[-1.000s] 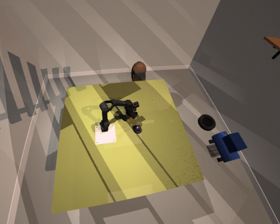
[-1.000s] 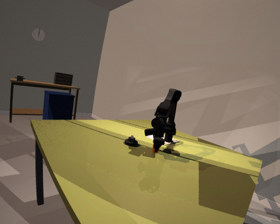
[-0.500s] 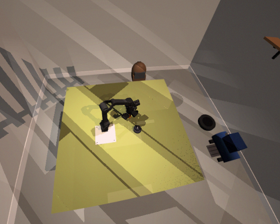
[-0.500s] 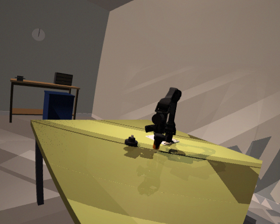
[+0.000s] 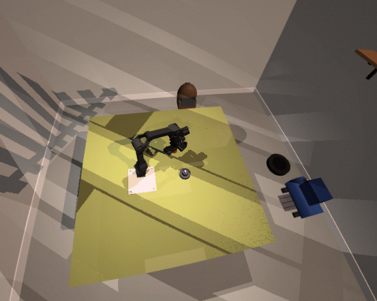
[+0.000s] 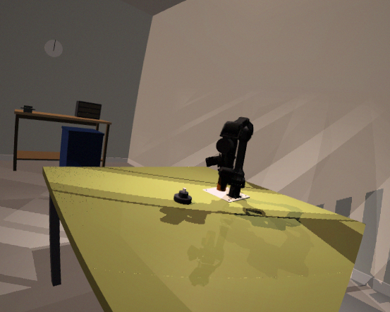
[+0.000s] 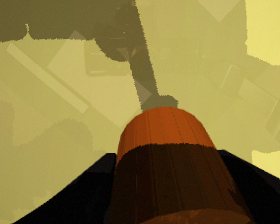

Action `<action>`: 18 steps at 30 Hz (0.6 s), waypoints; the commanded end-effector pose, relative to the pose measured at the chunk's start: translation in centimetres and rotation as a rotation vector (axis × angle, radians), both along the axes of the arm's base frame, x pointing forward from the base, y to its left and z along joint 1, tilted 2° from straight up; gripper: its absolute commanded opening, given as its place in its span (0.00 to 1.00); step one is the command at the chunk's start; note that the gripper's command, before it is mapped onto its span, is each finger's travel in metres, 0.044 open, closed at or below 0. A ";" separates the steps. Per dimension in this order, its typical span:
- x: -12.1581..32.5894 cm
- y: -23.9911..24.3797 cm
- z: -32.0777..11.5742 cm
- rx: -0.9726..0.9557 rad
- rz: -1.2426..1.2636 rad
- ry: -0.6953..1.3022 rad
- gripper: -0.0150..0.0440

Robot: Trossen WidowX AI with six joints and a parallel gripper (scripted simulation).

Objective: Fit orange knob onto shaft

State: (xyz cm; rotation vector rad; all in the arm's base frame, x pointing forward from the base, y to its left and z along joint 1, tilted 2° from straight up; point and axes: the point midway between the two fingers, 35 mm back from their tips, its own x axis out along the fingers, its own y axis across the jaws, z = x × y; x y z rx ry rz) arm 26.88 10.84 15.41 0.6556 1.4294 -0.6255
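The orange knob [image 5: 175, 150] [image 6: 220, 187] [image 7: 167, 127] is held between the two black fingers of my gripper [image 7: 165, 161], which is shut on it. In the wrist view the knob's ribbed side shows, and its hole is hidden. Knob and gripper are off the yellow table, above it. The dark round pedestal [image 5: 181, 176] [image 6: 183, 200] stands on the table apart from the gripper, toward the lower right in the top view and to the left in the exterior view. Its small silver shaft [image 5: 185, 171] [image 6: 184, 190] points up, bare. The flat side of the shaft is too small to make out.
The arm's base stands on a white plate [image 5: 148, 185] [image 6: 230, 198] on the yellow table [image 5: 158, 231] [image 6: 146, 247]. Shadows of the arm and dark bands cross the table top. A blue chair, a black ring and a brown seat stand beyond the table's edges.
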 end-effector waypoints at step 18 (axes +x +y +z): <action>-1.0 -0.5 4.7 0.111 0.000 -0.119 0.25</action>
